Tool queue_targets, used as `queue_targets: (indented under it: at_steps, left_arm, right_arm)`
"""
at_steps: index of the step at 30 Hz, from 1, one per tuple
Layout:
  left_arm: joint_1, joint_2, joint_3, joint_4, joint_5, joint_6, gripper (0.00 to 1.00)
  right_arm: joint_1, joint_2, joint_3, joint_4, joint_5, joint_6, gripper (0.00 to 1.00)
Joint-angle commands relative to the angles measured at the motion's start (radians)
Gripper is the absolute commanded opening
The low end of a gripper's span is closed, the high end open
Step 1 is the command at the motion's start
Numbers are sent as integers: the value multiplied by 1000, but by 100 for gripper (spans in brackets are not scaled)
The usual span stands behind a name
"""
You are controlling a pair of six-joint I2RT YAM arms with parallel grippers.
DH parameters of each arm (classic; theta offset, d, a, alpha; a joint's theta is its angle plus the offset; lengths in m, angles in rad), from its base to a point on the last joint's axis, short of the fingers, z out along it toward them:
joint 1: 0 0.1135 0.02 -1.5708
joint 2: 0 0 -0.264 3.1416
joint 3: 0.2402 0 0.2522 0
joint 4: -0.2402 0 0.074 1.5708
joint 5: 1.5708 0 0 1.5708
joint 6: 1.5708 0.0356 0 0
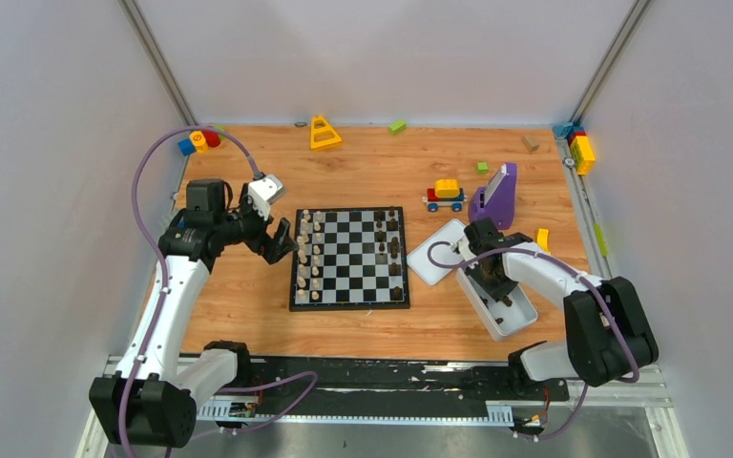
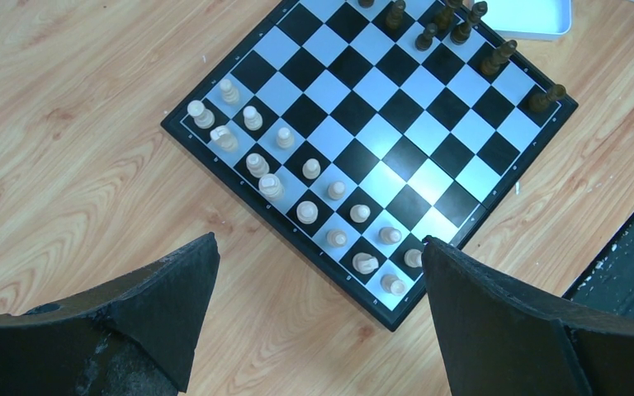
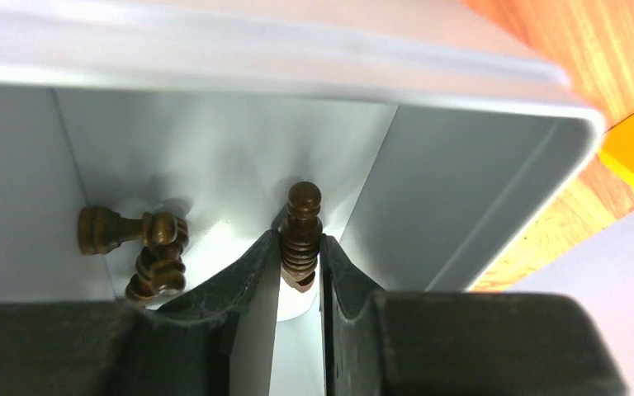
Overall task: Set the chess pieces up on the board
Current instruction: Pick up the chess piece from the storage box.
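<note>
I have the right gripper (image 3: 301, 247) closed on a dark piece (image 3: 304, 202) inside the white tray (image 3: 215, 140). My left gripper (image 2: 319, 243) hangs wide open beside the board (image 2: 380, 136).

The left arm (image 1: 167, 286) rises from its base and bends at the elbow, its wrist turned toward the middle of the table, and the left gripper (image 2: 318, 247) slants out toward the board with both fingers spread wide apart. The right arm (image 1: 546, 272) folds leftward and tips steeply down, the right gripper (image 3: 301, 252) pinching a dark chess piece (image 3: 304, 216) between its fingers
</note>
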Motion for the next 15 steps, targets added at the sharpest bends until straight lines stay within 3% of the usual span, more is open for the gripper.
queue_targets:
  at_steps: [1,7,15]
  left_arm:
    - [6,-10,21,4,14,28,100]
    - [7,2,41,6,51,25,100]
    - [4,37,72,80,218,-57,99]
  right_arm:
    - [-25,-61,93,-26,-102,-2,14]
    - [-62,-138,180,-100,-210,-19,10]
    - [-65,-220,308,-184,-363,-74,10]
